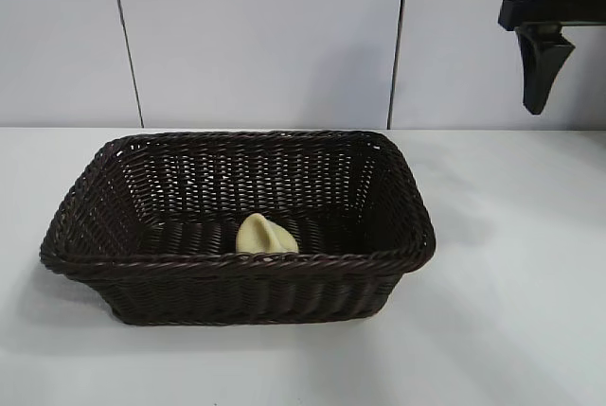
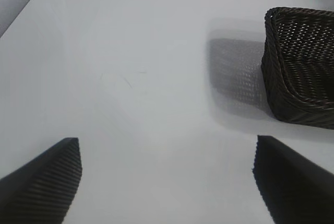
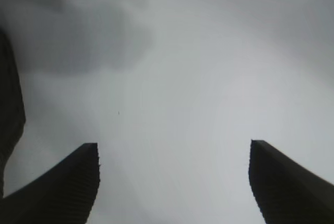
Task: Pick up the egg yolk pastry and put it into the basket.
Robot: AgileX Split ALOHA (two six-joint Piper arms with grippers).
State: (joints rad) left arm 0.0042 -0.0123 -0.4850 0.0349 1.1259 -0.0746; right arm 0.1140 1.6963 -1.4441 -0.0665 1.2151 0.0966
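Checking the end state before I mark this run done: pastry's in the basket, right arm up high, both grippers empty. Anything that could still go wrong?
Little, as far as I can judge.
1. The egg yolk pastry lies against the near wall of the basket, apparently tilted; a knock to the basket might roll it, though the walls should contain it.
2. The open right gripper hangs above the table to the basket's right; moving left too low could clip the rim.
3. The open left gripper faces the basket's side; driving forward could shove it.

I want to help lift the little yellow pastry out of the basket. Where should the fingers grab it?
Probably from straight above, pinching the egg yolk pastry across its rounded sides. The tall walls of the basket block any sideways reach, and it lies close against the near wall.
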